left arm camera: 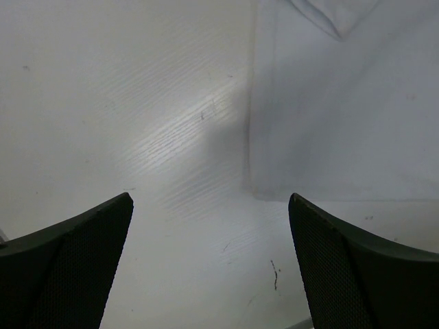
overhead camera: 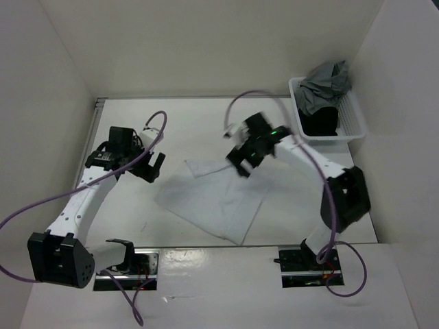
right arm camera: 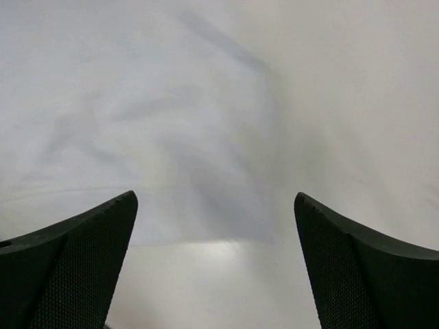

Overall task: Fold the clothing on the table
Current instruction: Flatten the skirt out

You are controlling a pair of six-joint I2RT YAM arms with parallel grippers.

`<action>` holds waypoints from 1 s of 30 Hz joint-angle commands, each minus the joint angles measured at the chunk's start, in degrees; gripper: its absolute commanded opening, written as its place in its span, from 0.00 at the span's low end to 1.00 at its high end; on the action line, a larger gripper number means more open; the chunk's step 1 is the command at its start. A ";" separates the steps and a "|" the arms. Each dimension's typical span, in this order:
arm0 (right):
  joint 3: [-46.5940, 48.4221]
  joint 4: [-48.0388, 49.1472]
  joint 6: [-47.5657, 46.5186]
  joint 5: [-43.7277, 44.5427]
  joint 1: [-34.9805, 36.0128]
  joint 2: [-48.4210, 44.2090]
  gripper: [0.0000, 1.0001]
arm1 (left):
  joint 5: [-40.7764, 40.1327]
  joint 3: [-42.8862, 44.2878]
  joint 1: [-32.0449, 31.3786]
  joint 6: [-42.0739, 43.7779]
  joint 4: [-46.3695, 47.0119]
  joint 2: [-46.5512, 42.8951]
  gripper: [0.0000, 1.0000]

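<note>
From above, the white table (overhead camera: 185, 130) sits inside plain white walls (overhead camera: 206, 41). A white mesh basket (overhead camera: 353, 120) stands at its far right corner, holding a grey garment (overhead camera: 328, 82) heaped over a black garment (overhead camera: 321, 123). The clothing (overhead camera: 212, 202) lies flat around the middle of the table, skewed to its edges, one corner pointing at the near edge and a narrower flap reaching toward the far side. My left arm rises from the near left corner and bends inward. My left claw (overhead camera: 152, 168) is over bare table just beside the clothing's left corner, its jaws apart and holding nothing. My right arm reaches from the near right corner over the clothing's far right part, and my right claw (overhead camera: 241, 163) is above it, jaws spread

In my left wrist view, my left claw (left arm camera: 210, 199) is wide apart and empty over scuffed table (left arm camera: 103, 103). The clothing (left arm camera: 336, 116) fills the upper right, its straight edge running down between my fingers

In my right wrist view, my right claw (right arm camera: 214, 195) is also wide apart and empty. The softly wrinkled clothing (right arm camera: 137, 123) is spread below, and my fingers do not touch it
</note>
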 commanded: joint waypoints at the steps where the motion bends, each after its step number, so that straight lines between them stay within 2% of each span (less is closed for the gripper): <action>1: 3.92 -4.33 1.35 -9.80 -22.56 -12.42 0.99 | -3.56 1.64 -4.96 -0.56 4.72 1.76 1.00; 3: -0.10 -2.66 3.54 -10.78 -29.08 -19.09 0.99 | -4.95 1.64 -7.07 -1.18 6.82 3.78 1.00; 5: -5.02 -1.43 5.82 -9.99 -35.16 -26.10 0.99 | -9.79 1.64 -11.64 -1.18 9.71 5.02 1.00; 10: -8.30 -3.96 6.54 -14.12 -46.93 -34.93 0.99 | -16.21 2.34 -20.17 -2.23 14.30 11.60 0.94; 16: -10.15 -5.20 7.07 -14.82 -53.79 -41.87 0.99 | -20.44 3.56 -26.94 -2.23 21.24 19.34 0.81; 23: -10.15 -4.68 7.07 -15.35 -60.48 -43.64 0.99 | -21.06 3.04 -29.67 0.23 27.13 24.96 0.55; 30: -10.68 -4.15 8.12 -15.35 -63.65 -44.17 0.99 | -21.05 1.90 -32.83 0.23 28.45 26.73 0.50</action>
